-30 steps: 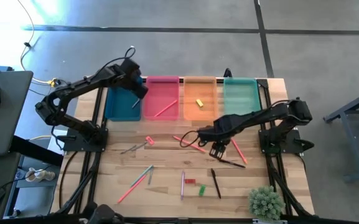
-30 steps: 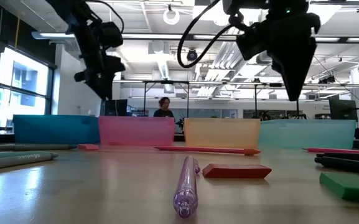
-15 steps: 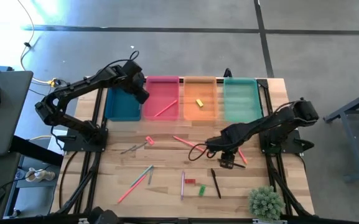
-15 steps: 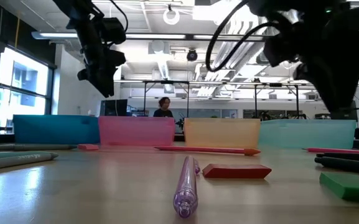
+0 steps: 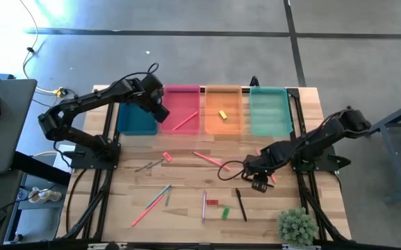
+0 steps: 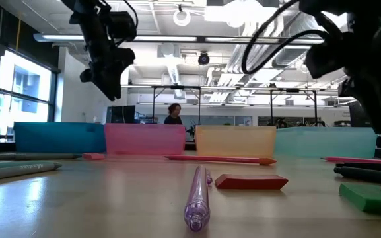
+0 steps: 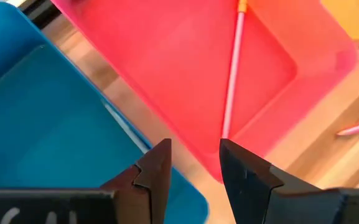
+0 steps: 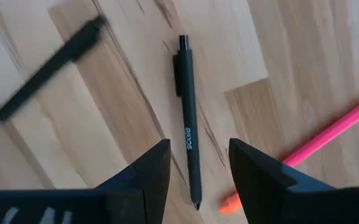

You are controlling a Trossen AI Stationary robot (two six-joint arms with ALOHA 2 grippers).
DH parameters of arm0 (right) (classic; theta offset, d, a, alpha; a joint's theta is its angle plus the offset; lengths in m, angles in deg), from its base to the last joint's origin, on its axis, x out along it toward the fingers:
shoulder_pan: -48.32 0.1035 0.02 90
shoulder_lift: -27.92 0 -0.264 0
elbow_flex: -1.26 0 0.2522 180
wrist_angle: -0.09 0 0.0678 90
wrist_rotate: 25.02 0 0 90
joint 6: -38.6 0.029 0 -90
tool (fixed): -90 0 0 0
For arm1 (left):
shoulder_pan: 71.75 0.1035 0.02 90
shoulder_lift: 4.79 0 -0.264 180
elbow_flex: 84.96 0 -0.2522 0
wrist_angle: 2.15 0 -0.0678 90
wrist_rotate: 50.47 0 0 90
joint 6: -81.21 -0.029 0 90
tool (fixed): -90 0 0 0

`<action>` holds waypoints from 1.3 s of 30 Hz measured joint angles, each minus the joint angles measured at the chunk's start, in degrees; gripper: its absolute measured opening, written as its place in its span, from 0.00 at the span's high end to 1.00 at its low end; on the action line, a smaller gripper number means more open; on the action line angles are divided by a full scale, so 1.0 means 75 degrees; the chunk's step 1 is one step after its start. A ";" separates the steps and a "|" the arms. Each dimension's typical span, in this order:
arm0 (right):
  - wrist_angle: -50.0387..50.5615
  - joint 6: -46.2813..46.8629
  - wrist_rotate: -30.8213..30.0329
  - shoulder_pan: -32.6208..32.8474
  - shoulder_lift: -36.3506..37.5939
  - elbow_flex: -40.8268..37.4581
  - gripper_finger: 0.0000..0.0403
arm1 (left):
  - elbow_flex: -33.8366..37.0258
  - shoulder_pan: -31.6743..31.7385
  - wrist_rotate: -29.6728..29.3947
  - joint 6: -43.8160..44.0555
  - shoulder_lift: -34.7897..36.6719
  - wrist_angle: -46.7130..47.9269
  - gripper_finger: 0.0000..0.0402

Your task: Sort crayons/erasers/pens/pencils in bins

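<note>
A pale wooden-plank table (image 5: 186, 184) stands on a grey concrete floor, and along its far edge sit the four bins in a row: teal-blue (image 5: 136, 119), pink-red (image 5: 181, 110), orange (image 5: 222, 111) and mint-green (image 5: 268, 111). Taking the pink-red bin as the landmark, one pencil (image 5: 184, 121) lies slantwise inside it, a yellow eraser (image 5: 222, 114) rests in the orange bin just beside it, and the left gripper (image 5: 160, 111) hovers over the wall it shares with the teal-blue bin, its fingers (image 7: 244, 171) spread with nothing between them. The rest lies on the boards on the near side of that bin: a red eraser (image 5: 166, 157) close by, another pencil (image 5: 210, 160) a little farther toward the mint-green end, then a purple pen (image 5: 203, 205), a red eraser (image 5: 212, 203) and a green eraser (image 5: 225, 212) near the front edge. Well apart from the pink-red bin, in front of the mint-green one, the right gripper (image 5: 259, 183) hangs low over a black pen (image 8: 188, 121), its fingers (image 8: 257, 177) parted either side of the pen; whether they touch it is hard to judge. A second black pen (image 5: 241, 204) lies nearby, and a small green plant (image 5: 296, 225) sits at the table's front corner. Behind the bins the low view opens onto a big hall with ceiling lights, windows, and a person (image 6: 173, 114) far off.
</note>
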 joint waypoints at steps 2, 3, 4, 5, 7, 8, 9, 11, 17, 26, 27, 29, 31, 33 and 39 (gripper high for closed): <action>-0.0015 0.0000 -0.0092 0.0110 -0.0091 -0.0030 0.61 | 0.0000 -0.0134 0.0003 0.0185 0.0128 0.0079 0.70; -0.0074 -0.0004 -0.0119 0.0153 -0.0151 -0.0030 0.61 | 0.0000 -0.0191 0.0003 0.0273 0.0227 0.0084 0.70; -0.0144 -0.0013 -0.0144 0.0206 -0.0204 -0.0030 0.61 | 0.0000 -0.0249 0.0003 0.0359 0.0324 0.0092 0.70; -0.0170 -0.0023 -0.0204 0.0258 -0.0243 -0.0030 0.61 | 0.0000 -0.0309 0.0006 0.0448 0.0417 0.0106 0.70; -0.0281 -0.0023 -0.0294 0.0359 -0.0363 -0.0030 0.61 | 0.0000 -0.0417 0.0000 0.0631 0.0582 0.0121 0.70; -0.0318 -0.0025 -0.0343 0.0410 -0.0425 -0.0030 0.61 | 0.0000 -0.0464 0.0000 0.0717 0.0690 0.0123 0.70; -0.0319 -0.0023 -0.0408 0.0457 -0.0482 -0.0030 0.61 | 0.0000 -0.0512 -0.0001 0.0794 0.0801 0.0125 0.70; -0.0372 -0.0027 -0.0487 0.0519 -0.0653 -0.0030 0.61 | 0.0000 -0.0582 0.0000 0.0945 0.0991 0.0131 0.70; -0.0513 -0.0111 -0.0495 0.0662 -0.1263 -0.0030 0.61 | -0.0003 -0.0812 -0.0060 0.1294 0.1509 0.0148 0.70; -0.0615 0.0029 -0.0506 0.0709 -0.1875 0.0008 0.63 | -0.0003 -0.1054 -0.0122 0.1485 0.1870 0.0158 0.70; -0.0620 0.0032 -0.0499 0.0709 -0.1876 0.0006 0.65 | -0.0003 -0.1067 -0.0122 0.1485 0.1872 0.0167 0.70; -0.0625 0.0056 -0.0492 0.0706 -0.1880 0.0002 0.70 | -0.0003 -0.1114 -0.0122 0.1488 0.1876 0.0222 0.70; -0.0625 0.0060 -0.0486 0.0703 -0.1886 0.0000 0.76 | -0.0003 -0.1153 -0.0122 0.1485 0.1876 0.0268 0.70; -0.0630 0.0058 -0.0485 0.0703 -0.1890 -0.0003 0.83 | -0.0003 -0.1167 -0.0122 0.1485 0.1876 0.0288 0.70; -0.0617 0.0101 -0.0475 0.0703 -0.1876 0.0010 0.98 | -0.0003 -0.1194 -0.0122 0.1360 0.1876 0.0487 0.70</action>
